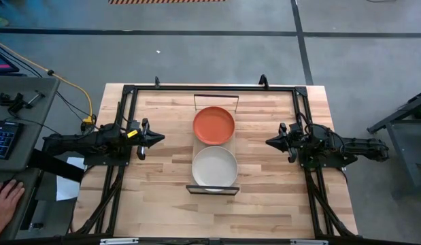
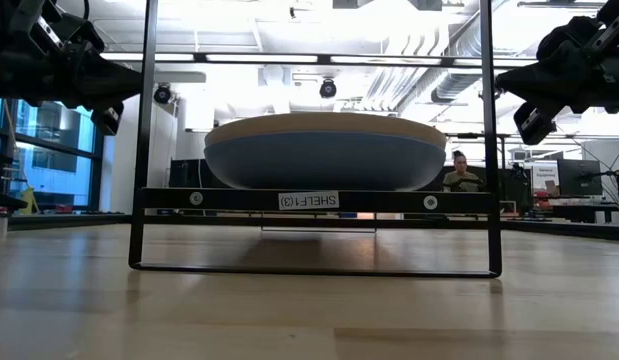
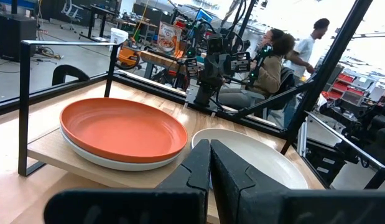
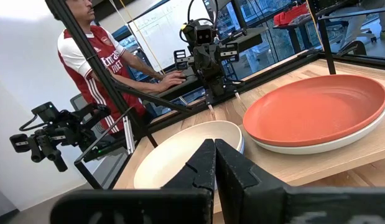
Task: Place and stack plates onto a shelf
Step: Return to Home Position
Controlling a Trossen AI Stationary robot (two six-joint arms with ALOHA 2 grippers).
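The shelf (image 1: 194, 147), a narrow light-wood board with black wire ends, stands mid-table. On its far half a red plate (image 1: 213, 125) lies in a pale blue-white plate (image 3: 111, 163). On its near half a cream plate (image 1: 214, 167) lies in a blue plate (image 2: 324, 162). My left gripper (image 1: 158, 137) is shut and empty, left of the shelf. My right gripper (image 1: 271, 141) is shut and empty, right of the shelf. Both hang above the tabletop.
A black frame (image 1: 128, 90) runs around the wooden tabletop (image 1: 264, 197). A person's hand (image 1: 6, 199) rests at a desk with a keyboard (image 1: 3, 136) beyond the table's left edge. People sit and stand in the room behind.
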